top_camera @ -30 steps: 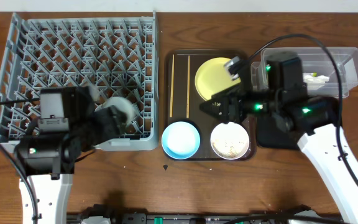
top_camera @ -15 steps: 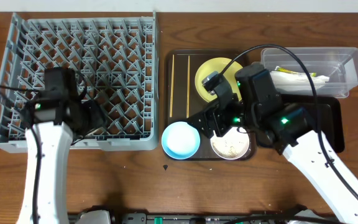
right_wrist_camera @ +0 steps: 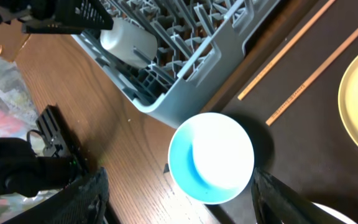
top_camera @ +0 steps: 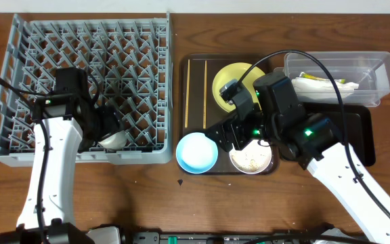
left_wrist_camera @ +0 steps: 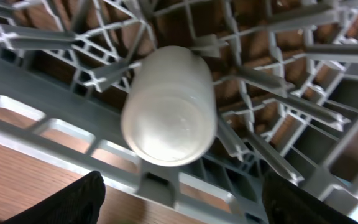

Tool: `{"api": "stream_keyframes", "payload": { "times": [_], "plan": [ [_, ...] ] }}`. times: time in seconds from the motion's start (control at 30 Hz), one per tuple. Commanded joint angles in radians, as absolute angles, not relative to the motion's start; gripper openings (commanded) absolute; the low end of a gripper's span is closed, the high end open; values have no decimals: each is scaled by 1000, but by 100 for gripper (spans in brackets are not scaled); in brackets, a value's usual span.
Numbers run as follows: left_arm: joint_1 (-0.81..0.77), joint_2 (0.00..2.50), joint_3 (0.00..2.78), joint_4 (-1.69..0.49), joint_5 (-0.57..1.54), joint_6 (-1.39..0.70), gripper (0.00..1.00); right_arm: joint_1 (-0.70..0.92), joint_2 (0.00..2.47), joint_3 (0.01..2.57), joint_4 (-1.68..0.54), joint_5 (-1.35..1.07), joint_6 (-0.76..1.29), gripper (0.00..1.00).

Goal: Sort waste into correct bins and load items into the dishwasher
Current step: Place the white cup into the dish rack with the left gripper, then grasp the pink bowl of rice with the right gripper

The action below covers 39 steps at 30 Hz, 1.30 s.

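As the left gripper [left_wrist_camera: 182, 190] hung over the front edge of the big grey plastic dish rack [top_camera: 80, 61], its jaws stood wide apart with nothing between them. There lay the small white cup [left_wrist_camera: 169, 106], on its side among the upright pegs, close against the rack's near wall, a closed rounded end turned to the wrist camera. From overhead the cup showed only as a pale sliver beside the arm.

Over on the dark brown serving tray [top_camera: 196, 81], two thin wooden chopsticks [top_camera: 188, 95] lay parallel along the left side. The round yellow plate [top_camera: 230, 80] sat at the back, partly covered by the right arm. The round light blue bowl [right_wrist_camera: 211, 157] sat at the tray's front-left corner, its rim reaching past the tray's edge over the wooden table [top_camera: 147, 203]. Its floor looked pale; glare or not, hard to say. Right above it was the right gripper [right_wrist_camera: 179, 186], spread wide, holding nothing.

Beside it, the round white bowl [top_camera: 251, 171] held pale rice-like crumbs [top_camera: 249, 159]. At the back right, the clear plastic rectangular tub [top_camera: 381, 71] held a slim green-yellow wrapper packet [top_camera: 313, 80] and crumpled white paper [top_camera: 349, 86]; how many pieces could not be told. The shallow black rectangular tray [top_camera: 361, 122] in front of it was largely hidden by the right arm.
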<state>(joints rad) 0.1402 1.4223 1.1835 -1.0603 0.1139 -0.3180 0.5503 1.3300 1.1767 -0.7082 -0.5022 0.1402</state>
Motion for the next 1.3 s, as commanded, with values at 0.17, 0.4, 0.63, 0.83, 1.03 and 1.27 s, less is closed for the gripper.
{"api": "stream_keyframes", "payload": {
  "times": [0.17,0.4,0.63,0.83,1.03,1.27],
  "plan": [
    [144,1262,1264,-1076,345,-234,82,566,1332,1180,-761,-318,253,66],
    [143,1079,1264,-1101,542,-51,82,644,1456,1180,-823,-176,329,57],
    [132,968,1264,-1158,542,0,83,685,1603,1180,-889,-54,513,47],
    [100,964,1264,-1171,542,4,83,685,1711,1180,-905,-3,607,39],
    [92,993,1264,-1174,542,4,83,686,1842,1180,-851,-5,628,31],
    [92,1020,1263,-1185,543,4,83,686,1869,1180,-841,-5,659,1]
  ]
}}
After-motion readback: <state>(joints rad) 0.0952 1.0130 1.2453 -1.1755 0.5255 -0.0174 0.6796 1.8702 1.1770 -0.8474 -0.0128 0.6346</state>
